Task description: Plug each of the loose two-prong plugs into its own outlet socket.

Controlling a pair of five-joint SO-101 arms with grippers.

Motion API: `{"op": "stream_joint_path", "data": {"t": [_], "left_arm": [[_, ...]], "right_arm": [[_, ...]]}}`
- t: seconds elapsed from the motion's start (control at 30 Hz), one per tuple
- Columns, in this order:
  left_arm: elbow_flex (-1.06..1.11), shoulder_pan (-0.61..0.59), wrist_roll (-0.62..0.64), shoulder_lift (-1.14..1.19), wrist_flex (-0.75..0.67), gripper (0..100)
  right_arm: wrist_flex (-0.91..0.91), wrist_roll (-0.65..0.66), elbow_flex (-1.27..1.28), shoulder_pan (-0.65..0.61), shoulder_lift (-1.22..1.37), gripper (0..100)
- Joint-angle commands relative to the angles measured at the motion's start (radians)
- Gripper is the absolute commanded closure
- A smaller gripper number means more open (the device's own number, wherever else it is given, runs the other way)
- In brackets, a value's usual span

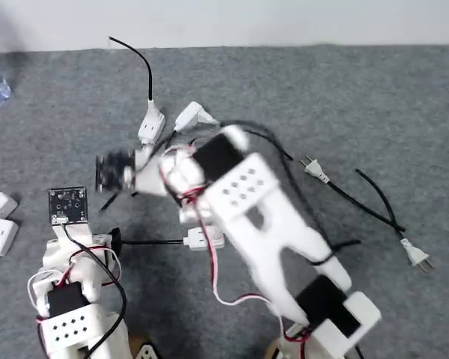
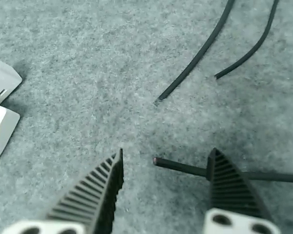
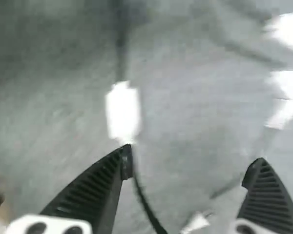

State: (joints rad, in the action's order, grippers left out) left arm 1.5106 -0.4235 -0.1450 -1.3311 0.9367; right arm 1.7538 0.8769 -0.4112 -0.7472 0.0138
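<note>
- Two-prong plugs, small and pale on thin black cords, lie loose in the high view. One plug [image 1: 314,169] rests on the grey carpeted table [image 1: 374,90] just beside the right arm's white forearm, and a second plug [image 1: 417,256] lies well apart toward the table's edge.
- White plastic outlet sockets [image 1: 151,126] sit beyond the forearm, another socket [image 1: 202,238] lies against it, and two more sockets [image 1: 0,236] are at the far side by the left arm. The right gripper [image 1: 112,172] hangs over bare carpet near the upper sockets, away from both plugs.
- By its looks, each plug is light and rigid, while its cord is limp and will trail. A plug is best taken across the moulded body behind the prongs, never by the cord. The sockets look light enough to slide when pushed.
- Left wrist view: the left gripper [image 2: 167,153] is spread wide and empty, its ribbed black fingers [image 2: 100,192] above the carpet. The bare end of a black cable [image 2: 180,167] lies between them. This settles a spread that the high view hides under the camera board.
- Right wrist view: the right gripper [image 3: 193,156] is likewise spread and empty. A white block [image 3: 123,111] on a dark cord lies just past one fingertip, too smeared to name. For the plugs' places, go by the high view.
</note>
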Motion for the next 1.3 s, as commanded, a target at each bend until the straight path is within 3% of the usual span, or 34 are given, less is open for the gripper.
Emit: {"op": "stream_joint_path", "data": {"t": [0.0, 0.13, 0.27, 0.43, 0.53, 0.63, 0.83, 0.93, 1.07, 1.17, 1.27], "left_arm": [[0.008, 0.005, -0.005, 0.002, -0.035, 74], [0.013, 0.005, 0.009, 0.002, -0.049, 74], [0.042, -0.003, 0.1, 0.002, -0.112, 74], [0.058, 0.006, 0.121, 0.002, -0.17, 74], [0.016, 0.074, 0.092, 0.002, -0.137, 74], [-0.059, 0.206, 0.029, 0.002, -0.078, 74], [-0.174, 0.448, -0.006, 0.002, -0.012, 74], [-0.197, 0.532, -0.117, 0.008, 0.014, 74], [-0.2, 0.697, -0.371, 0.011, 0.15, 74], [-0.2, 0.804, -0.448, 0.011, 0.226, 74], [-0.199, 0.884, -0.482, 0.012, 0.206, 74]], "right_arm": [[0.042, -0.032, -0.21, 0.054, -0.073, 64.8], [0.042, -0.06, -0.308, 0.162, -0.099, 64.8], [0.042, -0.115, -0.321, 0.318, -0.136, 64.8], [0.042, -0.265, -0.316, 0.553, -0.22, 64.8], [0.045, -0.397, -0.258, 0.716, -0.28, 64.8], [0.044, -0.445, -0.055, 0.826, -0.344, 64.8], [-0.045, -0.445, 0.506, 0.846, -0.481, 64.8], [-0.202, -0.446, 0.779, 0.846, -0.582, 64.8], [-0.415, -0.453, 1.114, 0.835, -0.688, 64.8], [-0.545, -0.454, 1.284, 0.826, -0.73, 64.8], [-0.604, -0.47, 1.349, 0.825, -0.733, 64.8]]}}
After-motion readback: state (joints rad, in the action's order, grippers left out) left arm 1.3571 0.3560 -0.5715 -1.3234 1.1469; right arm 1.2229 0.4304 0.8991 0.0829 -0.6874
